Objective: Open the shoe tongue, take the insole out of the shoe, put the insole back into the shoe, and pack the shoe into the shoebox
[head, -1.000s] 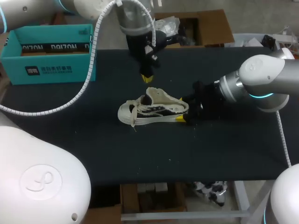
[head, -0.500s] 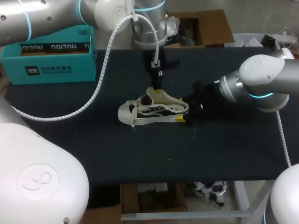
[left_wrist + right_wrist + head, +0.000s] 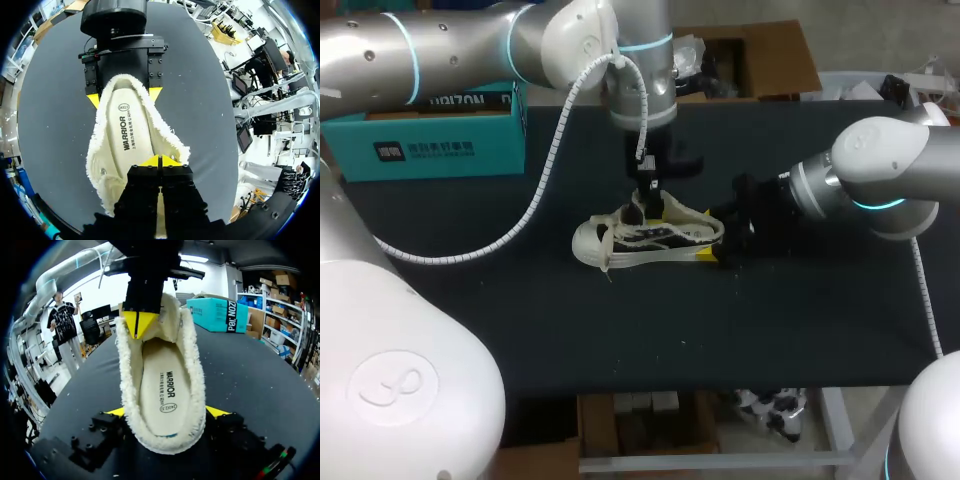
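change: our left end effector (image 3: 160, 161) has dropped onto the tongue (image 3: 167, 315), tips pressed together, pinch unclear | right end effector (image 3: 166, 412) clamps the shoe (image 3: 650, 235) from both sides, at the heel, to the right of the left one | we judge tongue-opening begins

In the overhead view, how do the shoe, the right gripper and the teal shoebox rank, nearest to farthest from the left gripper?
1. Shoe: directly under the left gripper, at its tongue.
2. Right gripper: clamped on the heel, to the right.
3. Teal shoebox: farthest, at the table's back left.
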`<control>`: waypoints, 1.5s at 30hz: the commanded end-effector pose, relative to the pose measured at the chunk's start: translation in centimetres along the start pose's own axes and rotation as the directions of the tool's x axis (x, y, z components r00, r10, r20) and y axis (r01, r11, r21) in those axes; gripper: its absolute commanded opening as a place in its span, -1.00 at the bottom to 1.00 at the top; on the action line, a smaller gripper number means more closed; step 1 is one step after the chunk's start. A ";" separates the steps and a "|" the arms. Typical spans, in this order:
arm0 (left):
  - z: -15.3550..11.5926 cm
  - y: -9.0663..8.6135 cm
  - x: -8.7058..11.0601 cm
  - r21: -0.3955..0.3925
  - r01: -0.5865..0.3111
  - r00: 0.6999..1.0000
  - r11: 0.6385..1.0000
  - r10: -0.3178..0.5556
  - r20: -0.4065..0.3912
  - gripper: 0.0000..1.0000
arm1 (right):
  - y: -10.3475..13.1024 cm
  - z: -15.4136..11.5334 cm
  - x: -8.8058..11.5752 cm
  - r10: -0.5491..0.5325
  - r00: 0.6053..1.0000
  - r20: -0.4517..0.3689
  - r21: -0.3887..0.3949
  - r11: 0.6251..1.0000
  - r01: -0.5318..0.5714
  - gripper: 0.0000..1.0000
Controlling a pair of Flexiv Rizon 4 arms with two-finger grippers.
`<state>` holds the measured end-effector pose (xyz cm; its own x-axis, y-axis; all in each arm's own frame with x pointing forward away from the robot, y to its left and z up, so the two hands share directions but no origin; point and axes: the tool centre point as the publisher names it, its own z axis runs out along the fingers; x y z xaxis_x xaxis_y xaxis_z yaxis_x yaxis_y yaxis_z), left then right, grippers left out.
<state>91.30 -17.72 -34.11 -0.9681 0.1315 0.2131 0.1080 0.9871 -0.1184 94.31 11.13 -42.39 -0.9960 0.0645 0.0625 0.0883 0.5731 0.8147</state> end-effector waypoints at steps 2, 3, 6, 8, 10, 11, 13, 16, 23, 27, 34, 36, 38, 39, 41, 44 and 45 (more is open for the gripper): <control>1.4 -0.3 0.3 -0.011 0.025 1.000 1.000 -0.025 0.008 -1.00 | -0.4 0.4 0.4 -0.003 1.000 0.000 -0.004 1.000 0.003 -1.00; 1.5 -0.3 0.4 -0.010 0.025 1.000 1.000 -0.025 0.008 -1.00 | -0.4 0.4 0.4 -0.003 1.000 0.000 -0.004 1.000 0.003 -1.00; 2.1 -0.4 0.5 -0.018 0.037 0.999 0.999 -0.037 0.016 -1.00 | -0.4 0.4 0.4 -0.003 1.000 0.000 -0.004 1.000 0.003 -1.00; 2.6 -0.4 0.6 -0.031 0.056 0.998 0.998 -0.055 0.033 -1.00 | -0.4 0.4 0.4 -0.003 1.000 0.000 -0.004 1.000 0.003 -1.00; 3.1 -0.5 0.4 -0.044 0.074 0.997 0.996 -0.072 0.040 -1.00 | -0.4 0.4 0.4 -0.003 1.000 0.000 -0.004 1.000 0.003 -1.00; 3.4 -0.5 0.3 -0.057 0.098 0.994 0.994 -0.095 0.048 -1.00 | -0.4 0.4 0.4 -0.003 1.000 0.000 -0.004 1.000 0.003 -1.00; 3.8 -0.5 0.1 -0.060 0.108 0.993 0.992 -0.105 0.044 -1.00 | -0.4 0.4 0.4 -0.003 1.000 0.000 -0.004 1.000 0.003 -1.00; 4.2 -0.3 -0.1 -0.062 0.115 0.993 0.991 -0.112 0.046 -1.00 | -0.4 0.4 0.4 -0.003 1.000 0.000 -0.004 1.000 0.003 -1.00; 4.5 -0.1 -0.3 -0.062 0.119 0.992 0.991 -0.115 0.057 -0.55 | -0.4 0.4 0.4 -0.003 1.000 0.000 -0.004 1.000 0.003 -1.00; 5.0 0.0 -0.8 -0.071 0.121 0.991 0.990 -0.116 0.064 -0.55 | -0.4 0.4 0.4 -0.003 1.000 0.000 -0.004 1.000 0.003 -1.00; 6.8 0.7 -1.6 -0.093 0.126 0.986 0.988 -0.114 0.124 -0.56 | -0.4 0.4 0.4 -0.003 1.000 0.000 -0.004 1.000 0.003 -1.00; 7.5 0.9 -1.8 -0.092 0.127 0.982 0.988 -0.113 0.149 -0.55 | -0.4 0.4 0.4 -0.003 1.000 0.000 -0.004 1.000 0.003 -1.00; 8.2 1.1 -2.0 -0.086 0.129 0.977 0.988 -0.111 0.181 -0.51 | -0.4 0.4 0.4 -0.003 1.000 0.000 -0.004 1.000 0.003 -1.00; 8.5 1.2 -2.1 -0.085 0.125 0.975 0.989 -0.106 0.197 -0.50 | -0.4 0.4 0.4 -0.003 1.000 0.000 -0.004 1.000 0.003 -1.00; 9.1 1.4 -2.3 -0.076 0.117 0.970 0.990 -0.097 0.223 -0.49 | -0.4 0.4 0.4 -0.003 1.000 0.000 -0.004 1.000 0.003 -1.00; 10.0 1.5 -2.7 -0.079 0.123 0.955 0.989 -0.096 0.281 -0.50 | -0.4 0.4 0.4 -0.003 1.000 0.000 -0.004 1.000 0.003 -1.00; 10.3 1.5 -3.0 -0.086 0.131 0.947 0.988 -0.100 0.304 -0.50 | -0.4 0.4 0.4 -0.003 1.000 0.000 -0.004 1.000 0.003 -1.00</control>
<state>92.49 -17.74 -40.11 -1.0000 0.0074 -0.0023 0.0074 0.9999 -0.0094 94.31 11.13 -42.47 -0.9960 0.0646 0.0620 0.0879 0.5730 0.8148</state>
